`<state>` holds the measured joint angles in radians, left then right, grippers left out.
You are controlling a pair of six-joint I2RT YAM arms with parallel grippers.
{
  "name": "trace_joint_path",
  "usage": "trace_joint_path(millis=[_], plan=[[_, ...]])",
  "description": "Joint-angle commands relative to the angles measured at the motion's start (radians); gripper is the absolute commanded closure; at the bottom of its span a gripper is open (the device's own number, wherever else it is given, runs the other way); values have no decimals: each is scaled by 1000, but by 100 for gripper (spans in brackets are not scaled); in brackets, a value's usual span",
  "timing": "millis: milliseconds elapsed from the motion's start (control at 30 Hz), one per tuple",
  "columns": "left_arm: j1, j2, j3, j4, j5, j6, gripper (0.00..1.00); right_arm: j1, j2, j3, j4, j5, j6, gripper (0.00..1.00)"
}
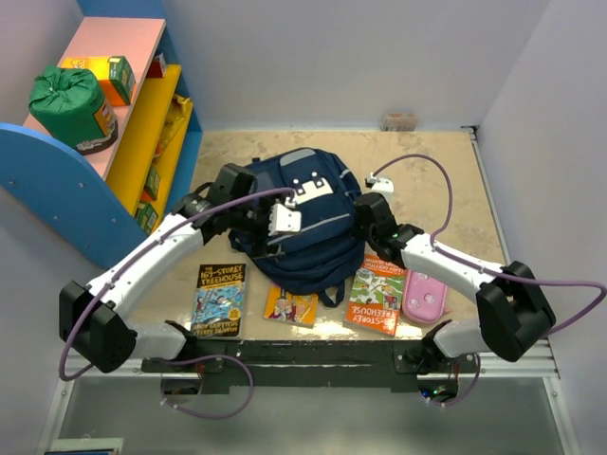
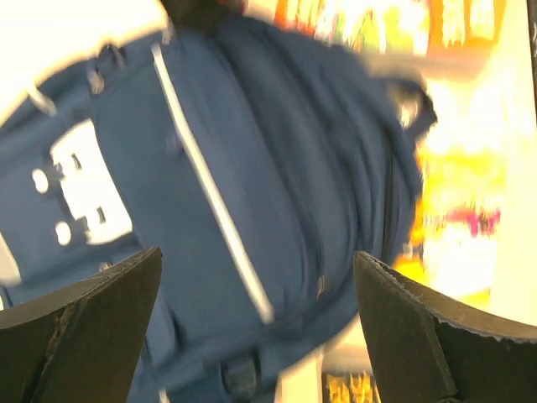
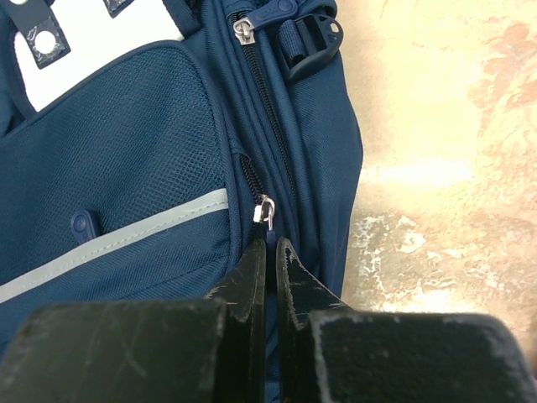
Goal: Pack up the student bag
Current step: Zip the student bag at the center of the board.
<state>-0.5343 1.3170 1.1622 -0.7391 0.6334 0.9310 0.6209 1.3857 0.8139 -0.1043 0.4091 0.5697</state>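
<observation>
The student bag point(image 1: 308, 237), navy blue with a grey stripe and white patches, lies in the middle of the table. My right gripper point(image 1: 368, 216) is at the bag's right side. In the right wrist view it point(image 3: 270, 248) is shut on the blue tab of a silver zipper pull point(image 3: 267, 211) at the edge of the front pocket point(image 3: 126, 151). My left gripper point(image 1: 264, 216) hovers over the bag's left half. In the blurred left wrist view it point(image 2: 256, 277) is wide open and empty above the bag point(image 2: 252, 168).
Two Treehouse books point(image 1: 219, 299) point(image 1: 378, 294), a small yellow book point(image 1: 291, 306) and a pink pencil case point(image 1: 425, 296) lie along the bag's near side. A shelf point(image 1: 142, 133) with a green drawstring sack point(image 1: 71, 104) stands at the left. A small box point(image 1: 399, 121) sits by the back wall.
</observation>
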Motion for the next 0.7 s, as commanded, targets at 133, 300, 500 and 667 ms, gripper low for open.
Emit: trace_joint_path(millis=[133, 300, 500, 667], plan=[[-233, 96, -35, 430, -242, -428, 0, -4, -19, 18, 100, -85, 30, 100], [-234, 206, -47, 532, -275, -383, 0, -3, -40, 10, 100, -122, 41, 100], [-250, 320, 0, 590, -310, -390, 3, -3, -57, -5, 137, -190, 50, 100], [-262, 387, 54, 586, -305, -373, 35, -3, -65, -12, 146, -234, 41, 100]])
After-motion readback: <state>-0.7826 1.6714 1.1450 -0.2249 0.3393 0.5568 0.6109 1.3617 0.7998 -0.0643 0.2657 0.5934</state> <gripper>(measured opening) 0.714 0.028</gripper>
